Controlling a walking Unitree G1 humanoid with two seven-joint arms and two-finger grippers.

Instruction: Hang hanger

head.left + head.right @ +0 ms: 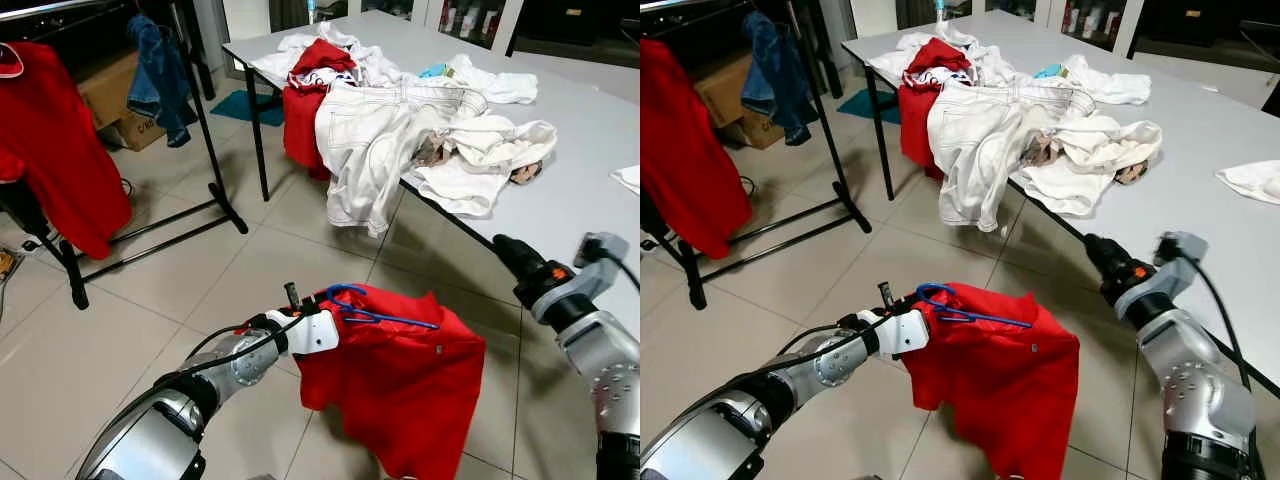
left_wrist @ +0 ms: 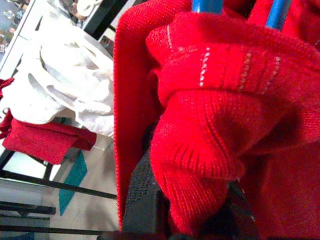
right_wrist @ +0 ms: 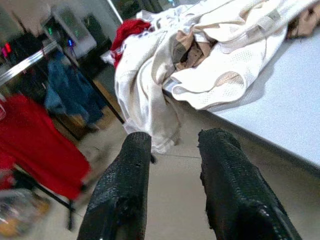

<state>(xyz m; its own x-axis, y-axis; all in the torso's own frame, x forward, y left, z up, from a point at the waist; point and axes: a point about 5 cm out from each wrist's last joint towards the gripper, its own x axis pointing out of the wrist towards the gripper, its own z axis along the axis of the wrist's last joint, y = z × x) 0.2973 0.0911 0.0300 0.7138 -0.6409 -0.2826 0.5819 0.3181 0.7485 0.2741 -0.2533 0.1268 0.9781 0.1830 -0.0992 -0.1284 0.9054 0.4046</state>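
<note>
The left gripper (image 1: 300,322) was held out low over the tiled floor (image 1: 150,300), its fingers clamped on the bunched collar of a red sweater (image 1: 400,385) that hung from a blue hanger (image 1: 365,308). In the left wrist view the knit cloth (image 2: 210,125) was squeezed between the black fingers (image 2: 142,195), with the hanger's blue bars (image 2: 207,5) just beyond. The sweater drooped free, clear of the floor (its hem reached lowest on the robot's right side).

The right gripper (image 3: 172,175) was raised just beside the near edge of the grey table (image 1: 590,150), its two fingers slightly apart with nothing between them.

White clothes (image 1: 390,130) lay heaped on the table and spilled over its edge, a red garment (image 1: 305,110) draped down beside a table leg. To the robot's left stood a black clothes rack (image 1: 200,110), well apart from the held sweater, with another red garment (image 1: 55,150) and a blue denim piece (image 1: 155,70) hanging on it. Open tiles lay between the rack's foot and the table. A cardboard box (image 1: 115,95) sat behind the rack.
</note>
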